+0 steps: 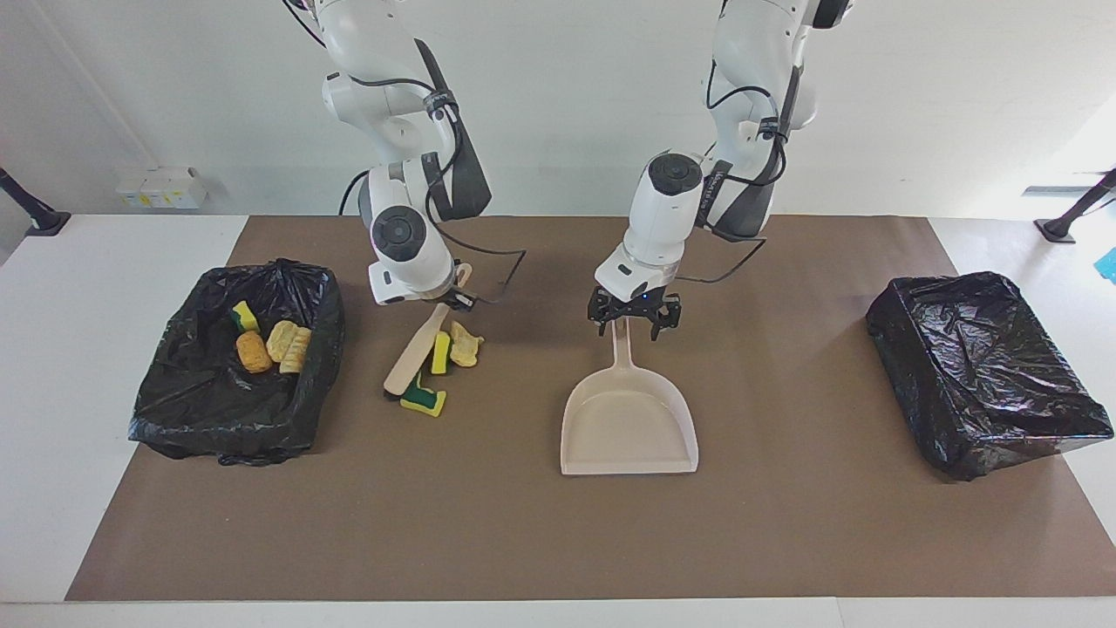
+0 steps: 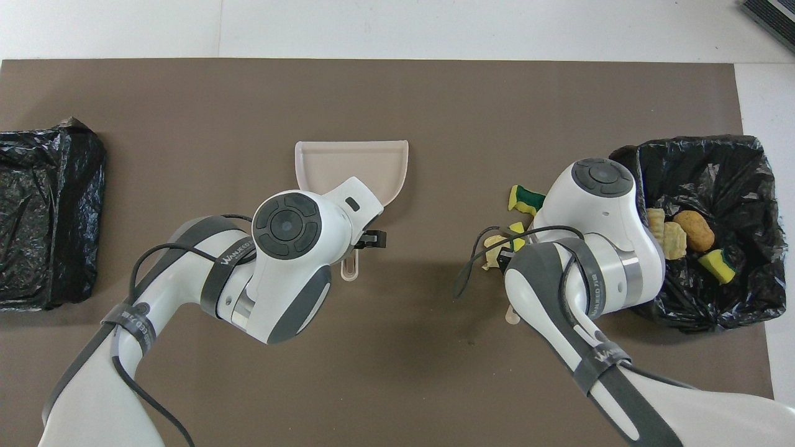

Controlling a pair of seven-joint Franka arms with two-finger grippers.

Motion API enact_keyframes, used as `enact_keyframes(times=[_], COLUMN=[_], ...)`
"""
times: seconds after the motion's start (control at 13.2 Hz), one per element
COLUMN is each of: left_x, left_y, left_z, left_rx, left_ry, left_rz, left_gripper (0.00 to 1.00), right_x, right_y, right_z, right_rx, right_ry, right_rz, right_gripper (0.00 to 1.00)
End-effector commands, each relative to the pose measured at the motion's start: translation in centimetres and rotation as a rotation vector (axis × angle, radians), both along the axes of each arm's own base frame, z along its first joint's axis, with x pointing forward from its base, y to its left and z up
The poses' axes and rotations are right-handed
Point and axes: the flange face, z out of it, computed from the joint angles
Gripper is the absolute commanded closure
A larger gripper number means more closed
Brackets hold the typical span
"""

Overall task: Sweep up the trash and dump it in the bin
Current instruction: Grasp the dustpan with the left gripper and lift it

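**Two claws at work: one on the brush, one over the dustpan handle**

Two claws are busy. The right claw (image 1: 446, 299) is clamped on the wooden handle of a small brush (image 1: 411, 359), which slants down so its head meets the brown mat among the loose scraps; holding it angled lets the head push trash along the worktop (image 1: 52, 366). The left claw (image 1: 635, 319), fingers spread apart, hangs over the upper end of the dustpan (image 1: 629, 419) handle and has not closed on it; by the look of it, it is lined up for a grasp.

Beside the brush head lie three loose trash pieces (image 1: 436, 371): yellow-and-green sponge bits and a tan chunk, between the dustpan and the lined bin (image 1: 174, 410) at the right arm's end. That bin already holds four pieces (image 1: 270, 343). The dustpan lies flat mid-mat, mouth turned away from the robots, handle toward them, well apart from the scraps. A second lined bin (image 1: 985, 375) sits at the left arm's end, nothing showing in it.
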Motion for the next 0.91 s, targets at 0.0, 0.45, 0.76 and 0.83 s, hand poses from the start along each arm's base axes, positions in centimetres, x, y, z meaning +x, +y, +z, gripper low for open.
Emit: enact_keyframes(times=[0.0, 0.45, 0.76, 0.83], left_x=[-1.2, -1.7, -2.0, -2.2], left_y=[-0.1, -0.7, -0.6, -0.5], left_z=[-0.1, -1.3, -1.6, -1.9], left_rx=[0.015, 0.013, 0.027, 0.037], left_ry=[-0.016, -0.017, -0.001, 0.013], left_rz=[0.008, -0.008, -0.02, -0.019], left_gripper=[0.18, 0.29, 0.75, 0.75], right_x=[0.9, 0.8, 0.7, 0.8], right_y=[-0.1, -0.2, -0.7, -0.8], right_z=[0.3, 0.2, 0.2, 0.4], right_rx=[0.015, 0.016, 0.015, 0.017], right_ry=[0.0, 0.009, 0.032, 0.029], right_rz=[0.027, 0.039, 0.069, 0.069], right_gripper=[1.0, 1.0, 1.0, 1.0])
